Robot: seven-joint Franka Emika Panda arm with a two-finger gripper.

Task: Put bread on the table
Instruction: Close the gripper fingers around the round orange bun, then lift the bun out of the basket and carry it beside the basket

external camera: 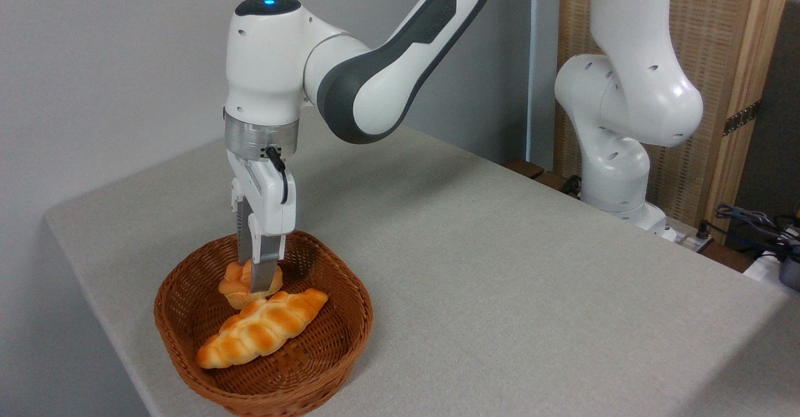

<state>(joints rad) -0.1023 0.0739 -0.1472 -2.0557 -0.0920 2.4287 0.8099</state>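
Nearest the camera, a brown wicker basket [187, 329] sits on the front left part of the surface [500, 267], a light grey-beige cloth-covered top with a rounded corner at the far left. Inside the basket a long braided golden loaf [259, 328] lies diagonally, its lower end toward the front rim and its upper end pointing right. Just behind the loaf, and touching it or very nearly so, sits the small knotted bun [232, 286], golden-orange with paler creases, deep in the basket's back half.

The fingers [256, 279] reach straight down into the basket and are closing around the bun, one grey finger crossing its front and the other behind it at the left, but they are not yet clamped on the bun. Whether the bun rests on the basket floor or is raised just off it cannot be told.

Above, the white gripper body with a black cable joins a silver ring and a white wrist with a blue light on top. The arm's grey-and-white link runs up to the right, and its white base [615, 173] stands at the far right edge of the surface, before a woven panel in a wooden frame [725, 60].
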